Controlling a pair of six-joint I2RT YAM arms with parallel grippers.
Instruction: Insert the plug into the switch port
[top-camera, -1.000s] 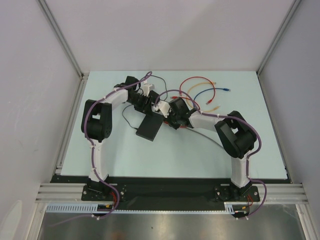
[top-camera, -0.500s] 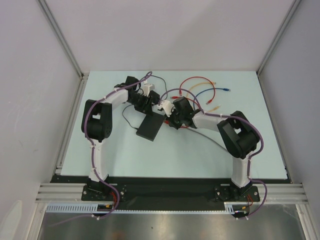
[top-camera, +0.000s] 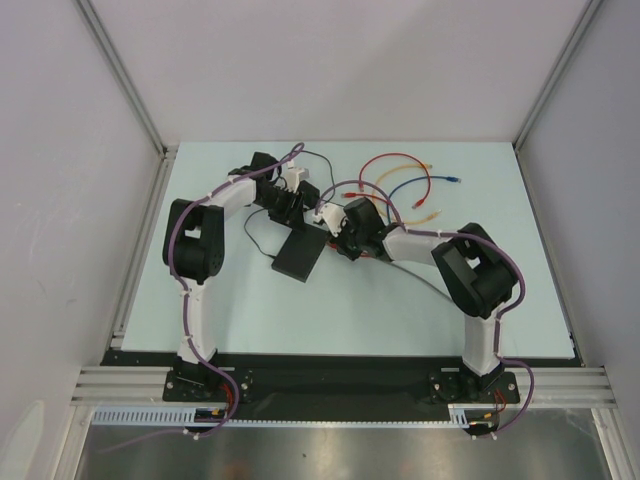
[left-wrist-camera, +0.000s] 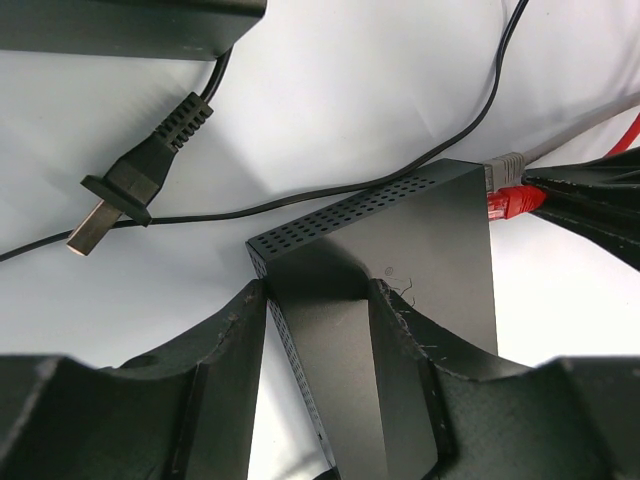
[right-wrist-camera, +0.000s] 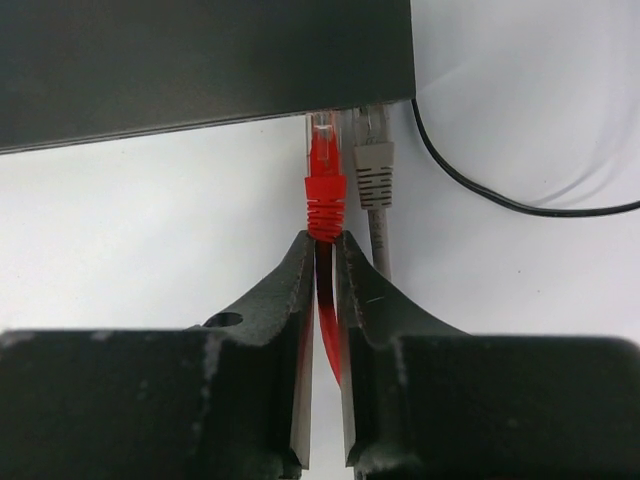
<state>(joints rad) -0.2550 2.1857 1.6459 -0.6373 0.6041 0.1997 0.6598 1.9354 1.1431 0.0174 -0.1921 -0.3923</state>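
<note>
Right fingers (right-wrist-camera: 300, 280) pinch the floppy red cable (right-wrist-camera: 328, 345); I'd rather hold the stiff plug (right-wrist-camera: 325, 190) at 12 o'clock. Left fingers (left-wrist-camera: 225, 345) press on the lightweight switch (left-wrist-camera: 410, 250).

The switch box (left-wrist-camera: 420, 250) is black, with a smooth, matt top that takes a soft sheen, and its narrow side is pierced with rows of small holes. The red plug (right-wrist-camera: 324, 180) has a clear, glossy plastic tip and a ribbed, matt red boot. The grey plug (right-wrist-camera: 373, 165) at its 3 o'clock has the same clear tip and a dull grey boot. The jaws of the left gripper (left-wrist-camera: 318, 300) and the right gripper (right-wrist-camera: 322, 245) look like rough, grainy black plastic, scuffed pale at the edges. The power plug (left-wrist-camera: 135, 180), at 10 o'clock in the left wrist view, is moulded matt black with dull metal blades. The table (right-wrist-camera: 150, 230) is pale, smooth and matt.
</note>
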